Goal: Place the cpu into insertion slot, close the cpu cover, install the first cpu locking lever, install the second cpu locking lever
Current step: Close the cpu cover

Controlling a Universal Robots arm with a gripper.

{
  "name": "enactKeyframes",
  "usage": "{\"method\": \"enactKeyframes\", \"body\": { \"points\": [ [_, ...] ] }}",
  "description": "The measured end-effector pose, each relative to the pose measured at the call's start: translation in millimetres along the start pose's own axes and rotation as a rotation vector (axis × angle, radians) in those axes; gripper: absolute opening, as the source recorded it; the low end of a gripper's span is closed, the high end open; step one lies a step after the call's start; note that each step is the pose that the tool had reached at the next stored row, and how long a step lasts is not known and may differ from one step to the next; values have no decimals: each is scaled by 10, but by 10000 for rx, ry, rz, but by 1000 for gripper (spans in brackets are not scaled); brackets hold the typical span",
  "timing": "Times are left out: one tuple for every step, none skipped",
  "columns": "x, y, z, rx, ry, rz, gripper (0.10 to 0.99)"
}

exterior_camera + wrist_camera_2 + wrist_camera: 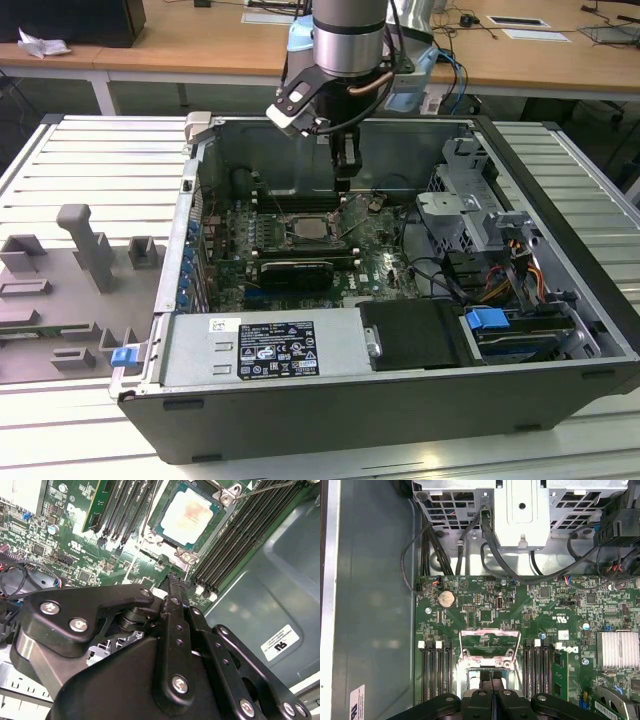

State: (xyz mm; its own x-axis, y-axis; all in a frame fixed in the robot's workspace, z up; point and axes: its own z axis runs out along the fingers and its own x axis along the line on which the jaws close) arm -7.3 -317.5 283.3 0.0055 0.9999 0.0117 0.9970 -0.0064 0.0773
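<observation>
While its fingers are pressed together on nothing, the gripper (343, 183) is held inside the open computer case (560, 400), toward the far wall. The cpu (308, 228) is seated in the insertion slot (154, 531), slightly nearer and to the exterior view's left of the fingertips (172, 587). The cpu cover (487, 632) is seen just beside them.

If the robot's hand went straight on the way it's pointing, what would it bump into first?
Most likely the metal edge of the insertion slot, right beside the cpu, since the hand points there in the second wrist view. Depth is hard to judge.
</observation>
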Motion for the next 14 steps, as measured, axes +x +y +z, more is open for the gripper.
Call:
{"method": "enactKeyframes", "body": {
  "points": [
    [0, 13, 1, 0, 0, -2, 106],
    [0, 19, 1, 0, 0, -3, 106],
    [0, 25, 2, 0, 0, -3, 106],
    [0, 33, 2, 0, 0, -5, 106],
    [0, 39, 3, 0, 0, -6, 106],
    [0, 51, 4, 0, 0, -8, 106],
    [0, 57, 4, 0, 0, -10, 106],
    [1, 62, 5, 1, 0, -12, 106],
    [1, 73, 6, 1, 1, -16, 106],
    [1, 81, 6, 1, 0, -19, 106],
    [1, 89, 7, 2, 1, -21, 106],
    [1, 95, 7, 2, 1, -24, 106],
    [1, 102, 8, 3, 2, -26, 106],
    [1, 110, 8, 3, 2, -29, 106]
  ]
}}
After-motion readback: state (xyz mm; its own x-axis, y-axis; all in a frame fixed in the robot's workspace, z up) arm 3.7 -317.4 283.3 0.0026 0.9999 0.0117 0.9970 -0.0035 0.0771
